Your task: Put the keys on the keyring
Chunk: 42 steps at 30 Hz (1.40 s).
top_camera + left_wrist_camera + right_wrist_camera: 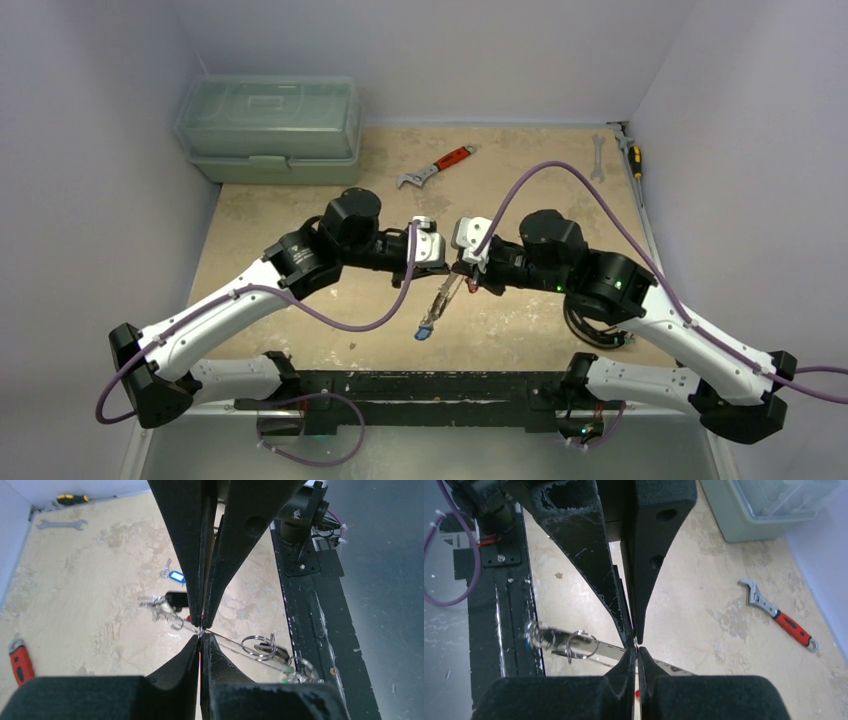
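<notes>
the left gripper (201, 631) is closed, its fingertips pinching the thin wire of the keyring (235, 644). the right gripper (635, 643) is closed on the same wire. the ring hangs between the two, off the table, at the middle of the workspace.

only the left wrist view shows how the keys sit. a cluster of keys (262, 649) with small split rings is threaded on the wire on one side of the fingertips. a black-tagged key (176, 599) hangs on the other side, and a blue-tagged key (174, 575) lies just beyond it. whether that one is on the wire or on the table cannot be told. the right wrist view gives only the blurred cluster and a speck of red below its own fingertips.

the top view alone takes in the whole room. the table (520, 330) is beige and mottled, and pale walls close it in. a translucent green toolbox (270, 130) stands at the far left, with a red-handled adjustable wrench (437, 167) lying near it. a silver spanner (598, 158) and a screwdriver (632, 155) lie by the far right wall.
</notes>
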{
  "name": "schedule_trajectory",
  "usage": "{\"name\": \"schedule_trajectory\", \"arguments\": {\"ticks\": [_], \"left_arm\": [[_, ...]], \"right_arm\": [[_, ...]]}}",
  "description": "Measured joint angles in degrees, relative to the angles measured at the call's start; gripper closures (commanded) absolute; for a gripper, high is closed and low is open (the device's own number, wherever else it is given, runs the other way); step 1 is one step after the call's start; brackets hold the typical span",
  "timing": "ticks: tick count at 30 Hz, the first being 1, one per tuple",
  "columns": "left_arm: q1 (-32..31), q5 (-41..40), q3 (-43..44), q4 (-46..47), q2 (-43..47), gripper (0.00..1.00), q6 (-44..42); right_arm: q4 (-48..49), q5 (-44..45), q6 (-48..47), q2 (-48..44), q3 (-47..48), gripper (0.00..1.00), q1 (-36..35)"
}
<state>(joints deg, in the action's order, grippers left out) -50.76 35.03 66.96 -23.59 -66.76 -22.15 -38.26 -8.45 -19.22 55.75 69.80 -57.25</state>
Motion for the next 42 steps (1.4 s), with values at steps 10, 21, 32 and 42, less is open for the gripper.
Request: {"name": "schedule_trajectory", "arguments": {"ticks": [10,21,32,42], "left_arm": [[0.02,-1.16,-11.06,13.07,7.98,1.0,5.38],[0.02,-0.66,-19.78,33.51,14.86,1.0,14.6],[0.02,1.84,-22.84,44.13,17.86,1.0,19.65],[0.02,2.58,-23.8,47.87,18.18,1.0,22.58]], "right_arm": [[16.57,0.44,4.68,-13.75,-8.9,0.46,-0.17],[33.53,-3.23,12.66,-24.9,-21.77,0.66,-0.17],[37.53,-4.94,13.92,-20.48,-23.52,0.72,-0.17],[40.72,-11.1,14.88,-17.81,-23.08,0.74,-0.17]]}}
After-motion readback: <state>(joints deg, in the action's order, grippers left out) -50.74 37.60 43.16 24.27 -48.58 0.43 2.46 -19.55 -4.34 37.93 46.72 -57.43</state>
